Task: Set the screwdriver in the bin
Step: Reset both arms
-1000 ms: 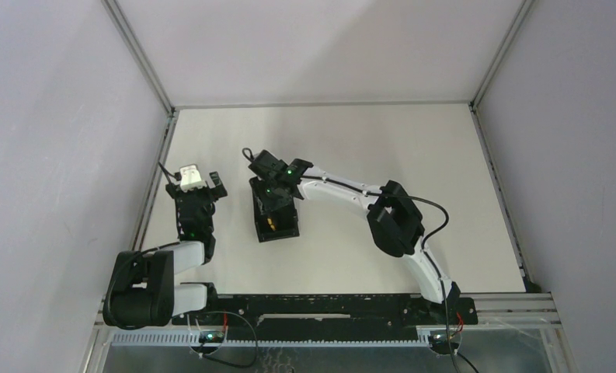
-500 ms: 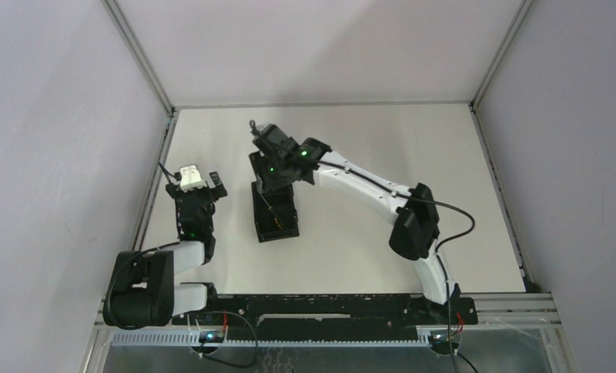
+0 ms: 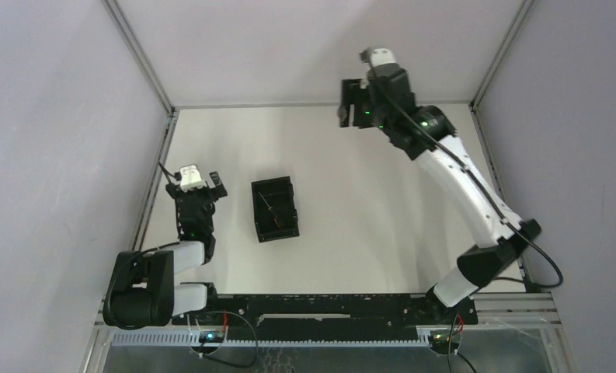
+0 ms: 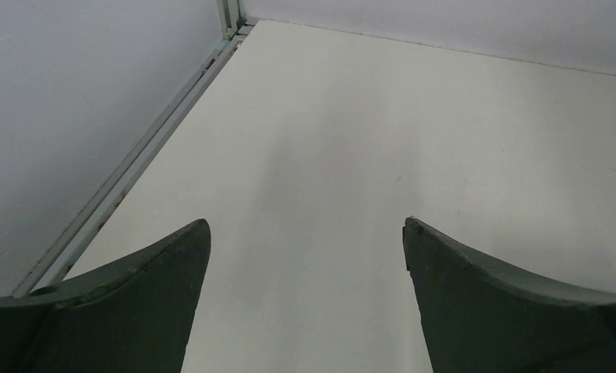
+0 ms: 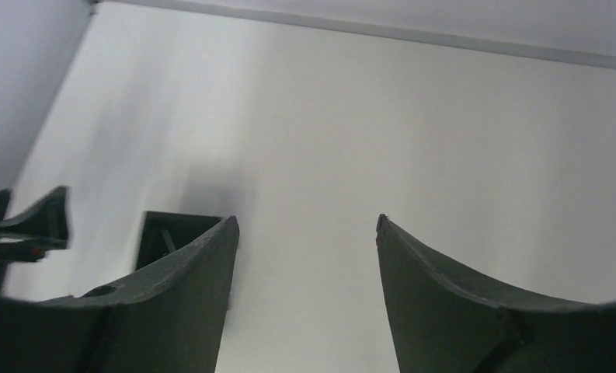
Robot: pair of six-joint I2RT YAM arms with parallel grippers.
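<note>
The black bin (image 3: pixel 274 210) sits left of the table's middle. The screwdriver (image 3: pixel 269 207) lies inside it, its thin shaft showing against the bin floor. My right gripper (image 3: pixel 353 105) is raised high over the far edge of the table, well away from the bin, open and empty. In the right wrist view (image 5: pixel 306 220) the bin (image 5: pixel 174 227) shows far below, partly behind my left finger, with the shaft (image 5: pixel 167 240) inside. My left gripper (image 3: pixel 201 189) is left of the bin, open and empty; its wrist view (image 4: pixel 306 225) shows only bare table.
Grey enclosure walls stand on the left, right and far sides, with metal frame rails (image 3: pixel 153 179) along the table edges. The left arm's gripper (image 5: pixel 29 229) shows at the left edge of the right wrist view.
My right gripper has risen off the bin and swung up and to the far right, open and empty. The screwdriver stays in the bin. The left arm has not moved.
</note>
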